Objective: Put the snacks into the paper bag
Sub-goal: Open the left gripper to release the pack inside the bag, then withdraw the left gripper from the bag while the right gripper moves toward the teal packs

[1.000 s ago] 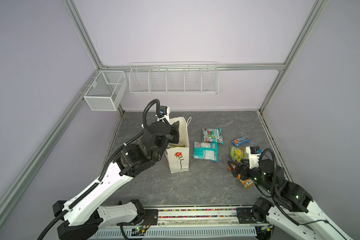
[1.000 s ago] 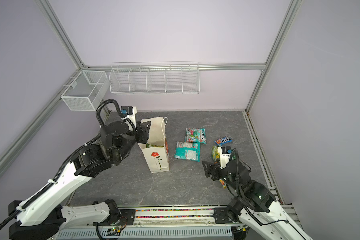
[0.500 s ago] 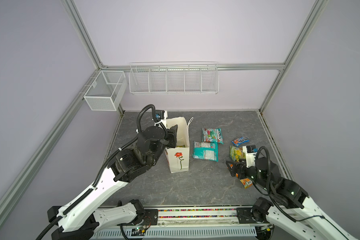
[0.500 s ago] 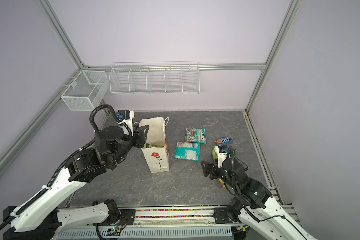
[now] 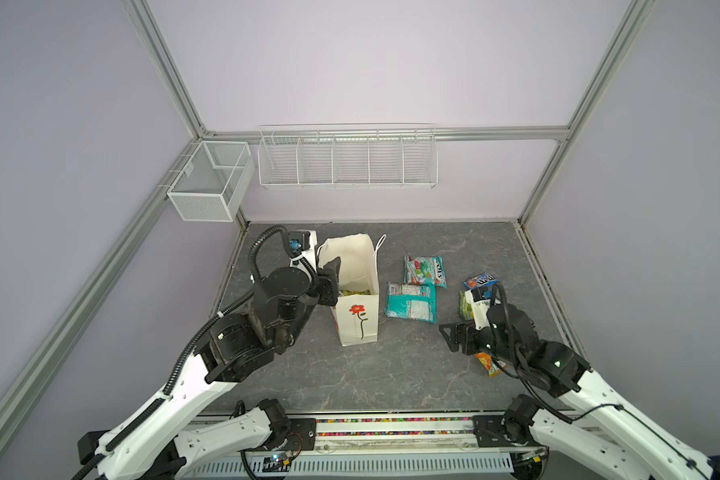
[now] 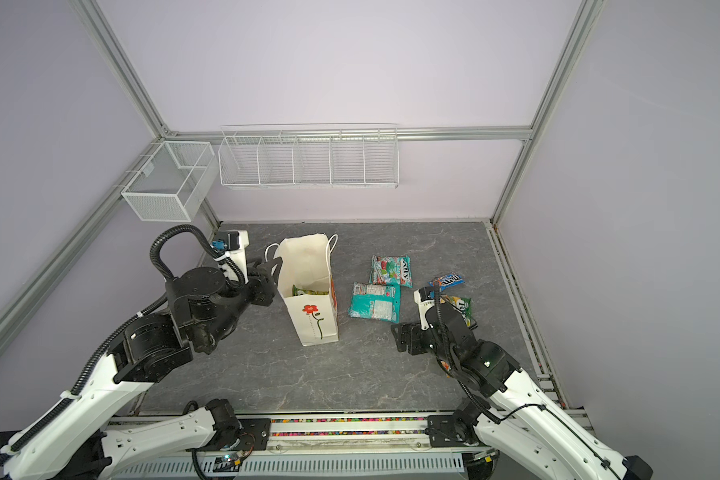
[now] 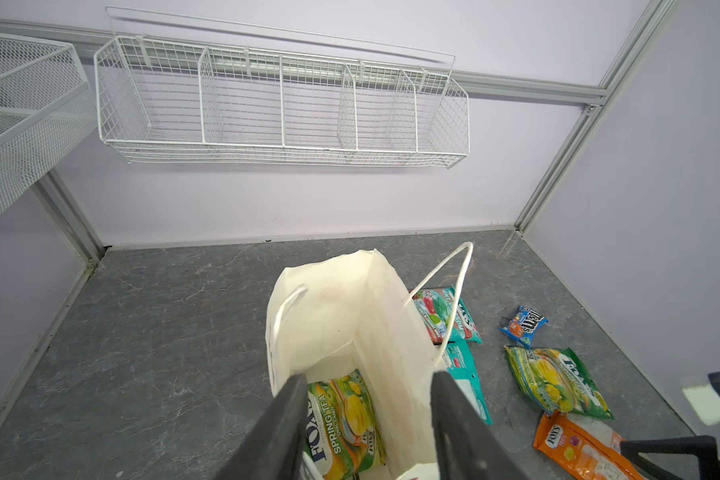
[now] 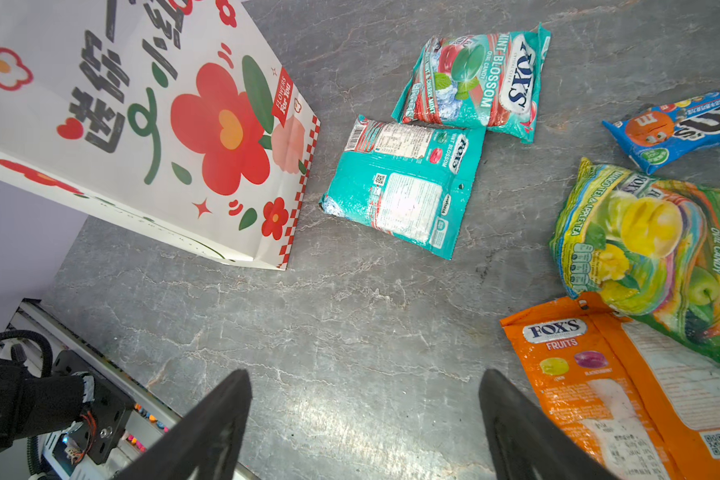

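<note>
Grey marbled desk (image 5: 391, 374), lilac walls. At left, the left pincer (image 7: 368, 376) hangs half-spread and empty at the rim of the upright paper bag (image 5: 356, 324), with one green-yellow packet (image 7: 341, 415) already inside. Two teal packets (image 8: 404, 187) lie flat just beside the bag. The right pincer (image 8: 364, 374) gapes wide over bare desk. Nearest it lies the orange packet (image 8: 599, 395): light, glossy, likely slippery, with loose sweets inside. It is best pinched at its sealed header, which points bagward, long axis aslant.

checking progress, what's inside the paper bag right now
A green-yellow candy packet lies at the bottom of the paper bag. The left fingers and the bag's near wall cover the rest of the floor, so more packets underneath cannot be ruled out.
</note>
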Tool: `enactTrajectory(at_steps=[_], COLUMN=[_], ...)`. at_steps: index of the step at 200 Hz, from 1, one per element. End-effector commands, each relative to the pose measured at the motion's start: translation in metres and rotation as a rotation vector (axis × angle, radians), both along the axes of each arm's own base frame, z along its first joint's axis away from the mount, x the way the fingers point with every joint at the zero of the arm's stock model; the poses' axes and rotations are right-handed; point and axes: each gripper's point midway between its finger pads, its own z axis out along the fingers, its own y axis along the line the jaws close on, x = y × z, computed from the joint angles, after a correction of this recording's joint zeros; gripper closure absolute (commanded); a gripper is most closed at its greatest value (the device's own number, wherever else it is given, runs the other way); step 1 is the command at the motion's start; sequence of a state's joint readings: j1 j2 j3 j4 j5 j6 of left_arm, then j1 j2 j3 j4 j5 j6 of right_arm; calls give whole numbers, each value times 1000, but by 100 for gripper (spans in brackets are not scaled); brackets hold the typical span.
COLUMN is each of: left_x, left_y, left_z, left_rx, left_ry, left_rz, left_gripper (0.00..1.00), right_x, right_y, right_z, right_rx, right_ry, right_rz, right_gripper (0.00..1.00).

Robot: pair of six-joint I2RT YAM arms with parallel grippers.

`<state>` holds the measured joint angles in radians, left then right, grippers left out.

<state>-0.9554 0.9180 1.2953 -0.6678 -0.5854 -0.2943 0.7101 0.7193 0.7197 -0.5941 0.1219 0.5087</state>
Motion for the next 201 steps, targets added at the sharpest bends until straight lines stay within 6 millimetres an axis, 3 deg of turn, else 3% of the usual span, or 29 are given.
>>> enactTrajectory(at_steps=[1,46,79,122,171,201], left_x=[-2,-7,-12,-13,-19,-20], left_y=[16,30,41,54,63,62], left_z=[-13,-33,-50,-84,-92,-98], left_rx=[44,56,72,125,106,103], left_ry=[11,37,65,108,104,103], left_rz=[49,82,107,164,174,163], left_gripper=[51,51,51,50,50,50], right_x=[4,8,12,-1,1,5], right_y=[6,14,1,5,0,7], right_z=[9,6,24,39,15,19], right_rx=[35,65,64,83,-19,9], right_ry=[0,42,17,-91,-31,-40], right_rz=[8,3,-71,48,45,52], right_gripper=[11,11,11,11,11,11])
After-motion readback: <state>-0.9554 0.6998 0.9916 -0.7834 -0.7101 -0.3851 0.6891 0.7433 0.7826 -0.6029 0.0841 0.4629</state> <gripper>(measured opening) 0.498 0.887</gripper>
